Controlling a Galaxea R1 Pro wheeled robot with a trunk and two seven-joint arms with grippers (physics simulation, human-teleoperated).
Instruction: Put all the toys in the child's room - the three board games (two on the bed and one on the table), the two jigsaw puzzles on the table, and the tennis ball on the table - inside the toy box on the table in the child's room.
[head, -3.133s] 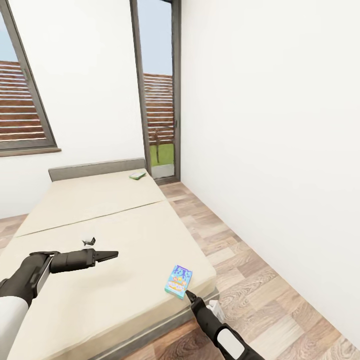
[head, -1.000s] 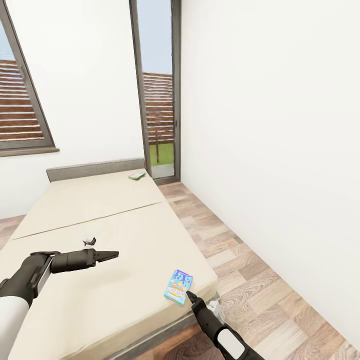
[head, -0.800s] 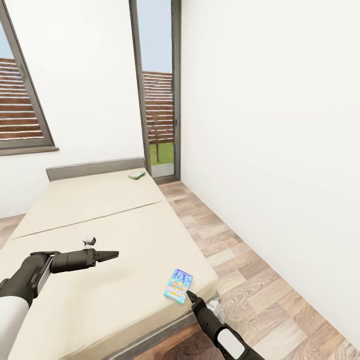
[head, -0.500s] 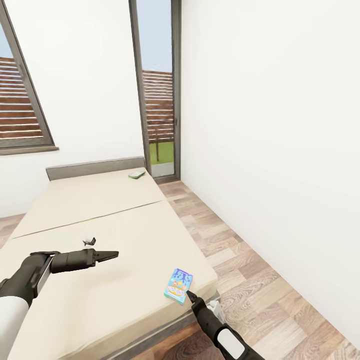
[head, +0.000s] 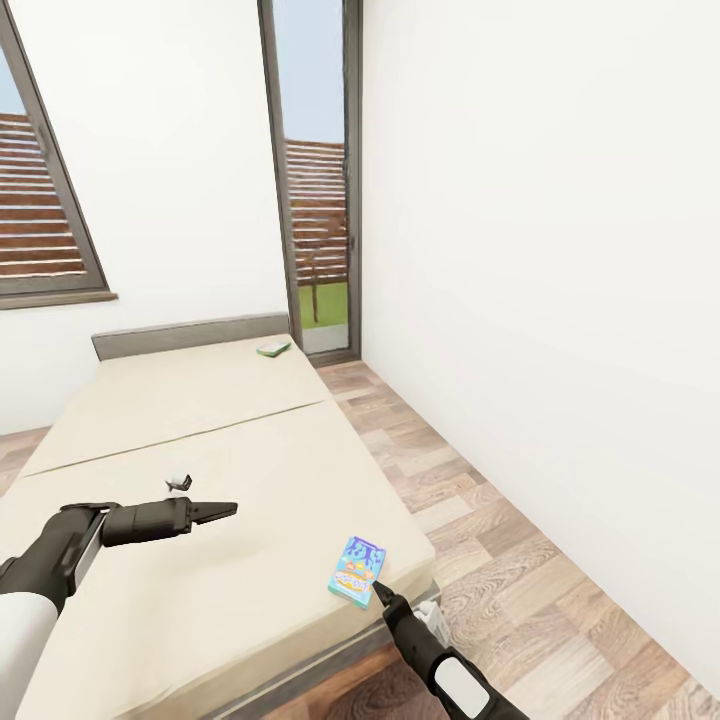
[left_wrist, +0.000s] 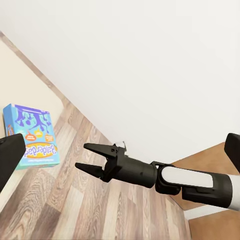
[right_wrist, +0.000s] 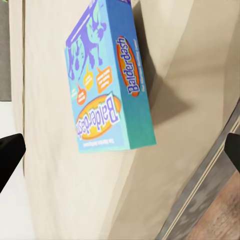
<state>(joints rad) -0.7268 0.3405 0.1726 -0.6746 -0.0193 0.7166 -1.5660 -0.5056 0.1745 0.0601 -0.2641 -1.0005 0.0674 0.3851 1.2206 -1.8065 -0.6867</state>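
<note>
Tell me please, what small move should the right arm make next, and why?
Probably ease the right gripper forward over the blue game box and close on its near edge. The box lies flat at the corner of the bed, right ahead of the fingertips, and the jaws stand open, as the left wrist view shows.

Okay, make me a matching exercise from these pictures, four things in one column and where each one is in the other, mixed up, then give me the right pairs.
Things:
1. blue game box
2. green game box
3. left gripper
4. right gripper

Places:
A. by the headboard, at the far end of the bed
B. above the middle of the mattress, touching nothing
C. at the near corner of the bed, close to the edge
D. just off the bed's near corner, fingers spread, pointing at the blue box

Pairs: 1-C, 2-A, 3-B, 4-D
</note>
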